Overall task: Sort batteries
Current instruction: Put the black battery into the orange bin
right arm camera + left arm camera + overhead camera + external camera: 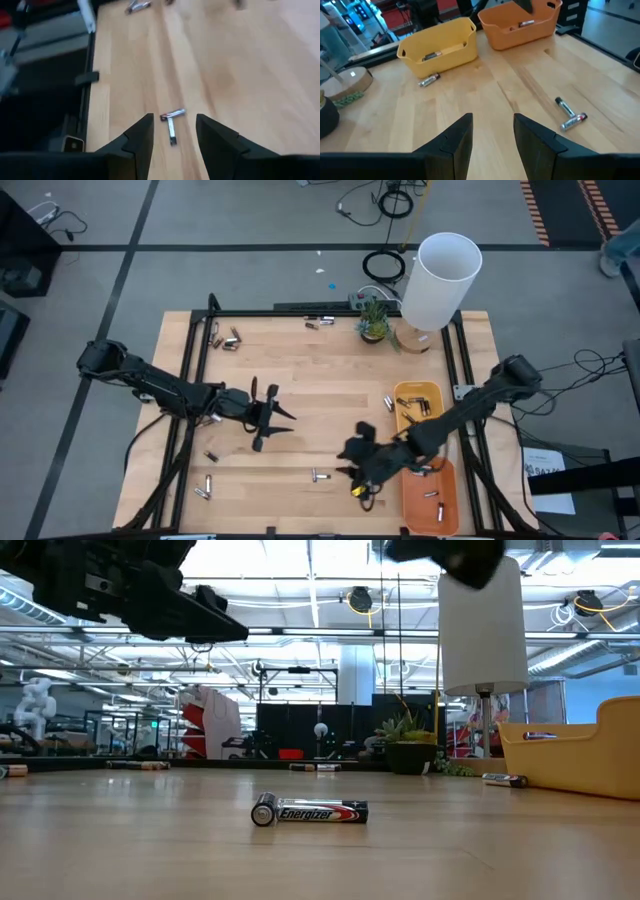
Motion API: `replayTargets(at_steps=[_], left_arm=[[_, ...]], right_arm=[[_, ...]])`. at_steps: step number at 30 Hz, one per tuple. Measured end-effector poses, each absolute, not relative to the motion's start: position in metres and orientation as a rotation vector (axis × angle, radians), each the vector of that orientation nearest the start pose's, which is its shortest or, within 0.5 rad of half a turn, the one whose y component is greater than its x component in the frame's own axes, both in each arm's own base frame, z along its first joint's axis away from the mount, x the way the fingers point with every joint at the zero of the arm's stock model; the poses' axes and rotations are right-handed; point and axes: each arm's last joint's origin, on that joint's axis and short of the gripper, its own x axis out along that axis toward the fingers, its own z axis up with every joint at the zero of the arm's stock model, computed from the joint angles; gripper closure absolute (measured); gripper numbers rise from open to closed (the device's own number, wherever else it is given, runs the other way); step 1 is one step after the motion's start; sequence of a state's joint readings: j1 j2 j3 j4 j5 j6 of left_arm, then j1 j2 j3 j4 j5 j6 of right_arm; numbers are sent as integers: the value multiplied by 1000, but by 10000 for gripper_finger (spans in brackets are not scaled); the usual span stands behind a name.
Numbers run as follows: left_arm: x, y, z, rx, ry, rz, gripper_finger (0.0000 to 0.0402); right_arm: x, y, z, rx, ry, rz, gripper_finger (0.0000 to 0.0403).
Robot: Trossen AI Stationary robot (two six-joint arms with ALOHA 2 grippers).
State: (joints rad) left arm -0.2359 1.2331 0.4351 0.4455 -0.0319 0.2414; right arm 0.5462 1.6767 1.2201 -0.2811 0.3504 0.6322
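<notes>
Wooden worktop carries scattered batteries. Right hand hovers spread and empty above two touching batteries near the front edge; it should take one only. Left hand waits spread.

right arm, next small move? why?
Probably lower the right claw onto the pair of small silvery cylindrical batteries lying touching on the light wooden table. In the right wrist view they sit just ahead, between its open, empty fingers, and the claw hangs above the wood. The left claw, also open and empty, waits over bare wood.
</notes>
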Motion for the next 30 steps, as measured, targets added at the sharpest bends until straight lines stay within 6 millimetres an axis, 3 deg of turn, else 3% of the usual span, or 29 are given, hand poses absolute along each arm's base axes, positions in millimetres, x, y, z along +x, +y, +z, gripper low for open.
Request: replayTargets(at_steps=[7,13,20,25,30], left_arm=[[229,-53,176,219,400,-228,249],[227,-53,174,145,416,-214,249],[225,-54,171,117,448,-214,249],[224,-57,170,104,462,-223,249],[224,-57,169,100,475,-223,249]], right_arm=[[354,199,183,169,702,110,268],[364,204,136,125,773,104,271],[370,198,108,89,801,36,271],[373,195,103,85,808,27,275],[372,193,99,90,839,0,336]])
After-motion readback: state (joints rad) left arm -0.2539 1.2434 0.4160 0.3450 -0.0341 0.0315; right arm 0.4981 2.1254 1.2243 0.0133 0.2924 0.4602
